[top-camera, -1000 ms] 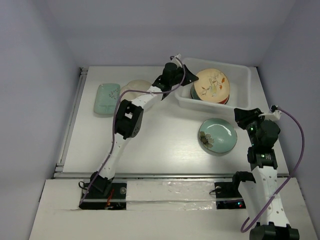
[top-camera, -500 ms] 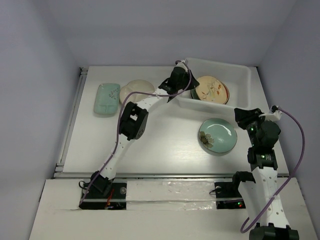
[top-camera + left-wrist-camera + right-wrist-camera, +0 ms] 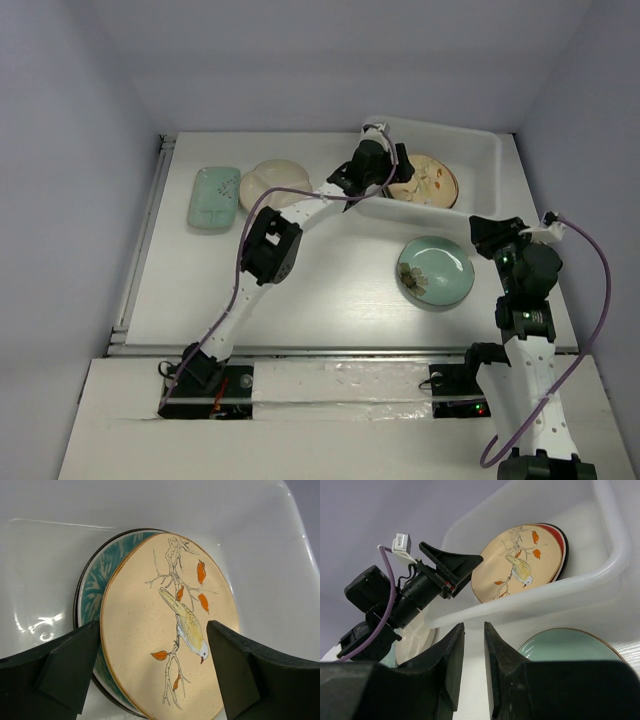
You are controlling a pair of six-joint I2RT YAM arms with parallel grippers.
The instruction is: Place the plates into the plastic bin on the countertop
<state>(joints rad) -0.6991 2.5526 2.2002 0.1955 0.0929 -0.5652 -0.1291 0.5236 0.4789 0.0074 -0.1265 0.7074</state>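
Observation:
My left gripper (image 3: 388, 166) hangs over the left end of the plastic bin (image 3: 482, 141) with its jaws wide open. Its fingers (image 3: 65, 665) flank the tan plate painted with a bird (image 3: 165, 630) without gripping it. That tan plate (image 3: 426, 180) lies in the bin on a teal-patterned plate (image 3: 92, 587) and a dark-rimmed one. On the countertop, the celadon green plate (image 3: 436, 270) lies just left of my right gripper (image 3: 490, 236). The right gripper (image 3: 474, 627) has a narrow gap and holds nothing. A mint rectangular plate (image 3: 213, 197) and a cream divided plate (image 3: 272, 182) lie at the left.
The bin's near wall (image 3: 530, 600) stands between my right gripper and the stacked plates. A metal rail (image 3: 140, 240) runs along the countertop's left edge. The left arm (image 3: 268, 245) stretches diagonally across the middle of the countertop.
The left gripper carried the tan plate down onto the stack in the bin, then opened its jaws wide. The right arm has stayed still.

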